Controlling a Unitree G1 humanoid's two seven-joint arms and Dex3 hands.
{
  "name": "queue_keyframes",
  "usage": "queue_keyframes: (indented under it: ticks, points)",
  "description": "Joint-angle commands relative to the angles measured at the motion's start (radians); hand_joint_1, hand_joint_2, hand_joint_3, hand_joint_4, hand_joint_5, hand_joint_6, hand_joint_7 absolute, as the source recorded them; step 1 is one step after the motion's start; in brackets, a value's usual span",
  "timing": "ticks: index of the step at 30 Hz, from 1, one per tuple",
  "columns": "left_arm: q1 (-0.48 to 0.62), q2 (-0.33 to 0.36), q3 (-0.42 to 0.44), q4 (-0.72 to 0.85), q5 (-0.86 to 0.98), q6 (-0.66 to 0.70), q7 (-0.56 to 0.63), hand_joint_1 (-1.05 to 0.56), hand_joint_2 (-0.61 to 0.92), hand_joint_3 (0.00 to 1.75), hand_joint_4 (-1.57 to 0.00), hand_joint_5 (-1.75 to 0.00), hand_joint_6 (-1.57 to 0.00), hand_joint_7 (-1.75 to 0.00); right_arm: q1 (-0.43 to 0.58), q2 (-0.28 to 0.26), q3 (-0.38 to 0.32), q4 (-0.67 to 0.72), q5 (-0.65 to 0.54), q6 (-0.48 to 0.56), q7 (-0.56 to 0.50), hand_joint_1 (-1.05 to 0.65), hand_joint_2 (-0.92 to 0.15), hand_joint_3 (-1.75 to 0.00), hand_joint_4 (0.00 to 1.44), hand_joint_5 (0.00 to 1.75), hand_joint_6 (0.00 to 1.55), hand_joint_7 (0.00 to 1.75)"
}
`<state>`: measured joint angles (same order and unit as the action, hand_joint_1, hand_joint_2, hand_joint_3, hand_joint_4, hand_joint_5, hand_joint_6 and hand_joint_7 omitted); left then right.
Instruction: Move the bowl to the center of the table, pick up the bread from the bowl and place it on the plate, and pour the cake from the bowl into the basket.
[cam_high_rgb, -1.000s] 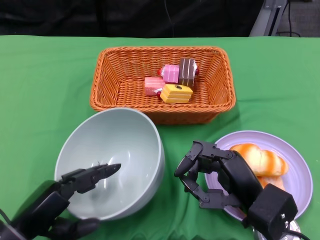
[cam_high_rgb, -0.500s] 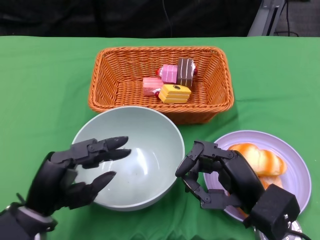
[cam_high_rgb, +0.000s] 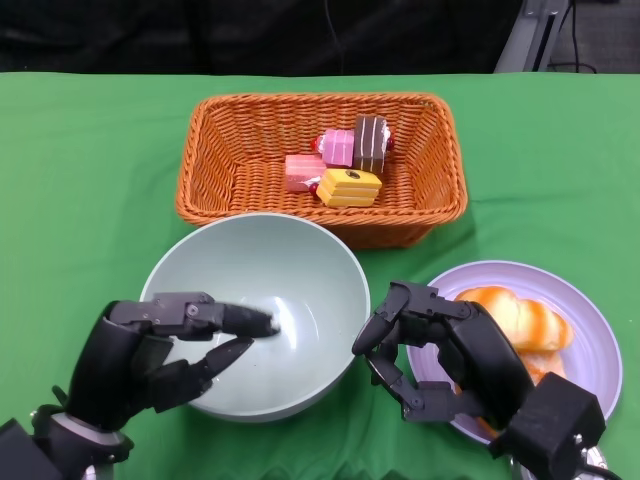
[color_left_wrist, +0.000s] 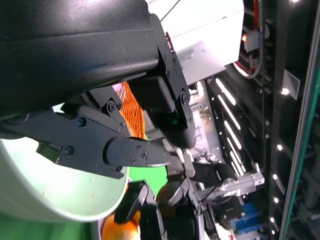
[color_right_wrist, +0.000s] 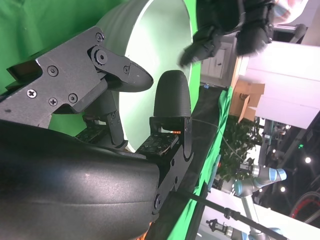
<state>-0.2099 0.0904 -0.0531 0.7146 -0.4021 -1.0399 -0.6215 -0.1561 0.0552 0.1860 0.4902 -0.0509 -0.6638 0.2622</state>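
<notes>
The pale green bowl stands empty at the table's centre, just in front of the orange wicker basket. Several small cakes lie in the basket. Bread rests on the lavender plate at the right. My left hand hovers over the bowl's near-left rim, fingers reaching above the inside, holding nothing. My right hand sits between bowl and plate, fingers half curled with a gap, empty. The right wrist view shows the bowl beyond my right hand.
Green cloth covers the table, with bare stretches left of the basket and to its right. The basket's near wall almost touches the bowl's far rim. The plate lies close to my right forearm.
A second ago the bowl was tilted at the left with my left hand open at its rim; it now stands level at the centre. The left hand has risen over the rim and is closing. The right hand is still.
</notes>
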Motion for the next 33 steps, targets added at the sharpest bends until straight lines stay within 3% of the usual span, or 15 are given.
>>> queue_keyframes:
  ticks: [1,6,9,12,19,28,33]
  points:
    - [0.014,0.003,0.012,-0.027,0.021,0.016,-0.022,-0.09,0.65,0.84,-0.83,-1.3,-0.93,-0.97,0.025,-0.009,0.001,-0.054,0.021,-0.006,0.007,-0.17,-0.52,-1.02,0.75,1.58,0.67,1.34]
    - [0.027,-0.006,-0.005,-0.076,0.029,0.073,-0.058,-0.09,0.63,0.91,-0.79,-1.47,-0.88,-1.12,0.086,-0.013,0.018,-0.207,0.032,0.036,0.02,-0.18,-0.52,-1.02,0.74,1.57,0.66,1.34]
    - [0.045,-0.014,-0.02,-0.137,0.041,0.112,-0.068,-0.11,0.74,0.8,-0.74,-1.6,-0.81,-1.27,0.127,-0.011,0.035,-0.306,0.03,0.058,0.014,-0.2,-0.53,-1.0,0.75,1.57,0.66,1.35]
    - [0.068,-0.025,-0.032,-0.198,0.062,0.134,-0.061,-0.11,0.76,0.8,-0.74,-1.66,-0.78,-1.36,0.151,-0.022,0.048,-0.383,0.038,0.096,0.024,-0.2,-0.54,-0.98,0.75,1.59,0.66,1.36]
    - [0.143,-0.045,-0.063,-0.378,0.082,0.231,-0.036,-0.12,0.49,1.23,-0.78,-1.68,-0.79,-1.42,0.213,-0.066,0.069,-0.56,0.099,0.217,0.07,-0.22,-0.6,-0.83,0.75,1.57,0.7,1.29]
    - [0.21,-0.036,-0.085,-0.493,0.084,0.313,-0.043,-0.16,0.55,1.03,-0.78,-1.63,-0.81,-1.35,0.278,-0.09,0.078,-0.659,0.136,0.275,0.086,-0.17,-0.46,-1.08,0.77,1.6,0.7,1.35]
    - [0.219,-0.036,-0.08,-0.519,0.09,0.337,-0.032,-0.15,0.58,0.99,-0.78,-1.62,-0.82,-1.32,0.277,-0.082,0.08,-0.657,0.128,0.28,0.076,-0.18,-0.44,-1.1,0.78,1.59,0.7,1.35]
